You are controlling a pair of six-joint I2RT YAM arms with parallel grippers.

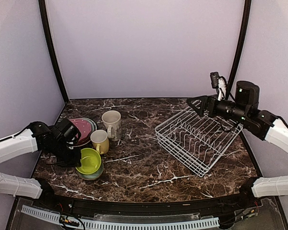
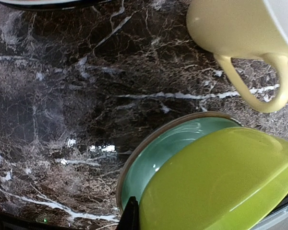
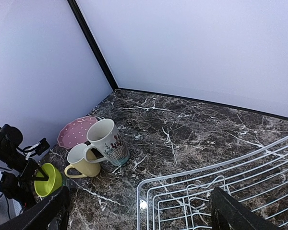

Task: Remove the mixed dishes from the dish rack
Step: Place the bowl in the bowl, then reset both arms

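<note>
The white wire dish rack (image 1: 199, 136) stands at the right with no dishes in it; its near corner shows in the right wrist view (image 3: 221, 196). My left gripper (image 1: 76, 157) is shut on the rim of the lime-green bowl (image 1: 90, 160), which lies tilted inside the pale mint bowl (image 2: 158, 153). One black finger (image 2: 130, 216) shows against the lime bowl (image 2: 221, 187); the other is hidden. The yellow mug (image 1: 100, 140), the cream-grey mug (image 1: 112, 123) and the plate stack topped by the pink dotted plate (image 1: 82, 128) stand behind. My right gripper (image 1: 198, 106) is open and empty above the rack's far corner.
The dark marble table (image 1: 144, 163) runs to pale lavender walls at the back and sides. The left-side dishes cluster close together: the yellow mug's handle (image 2: 269, 91) is just beyond the bowls. In the right wrist view the mugs (image 3: 105, 143) sit left of the rack.
</note>
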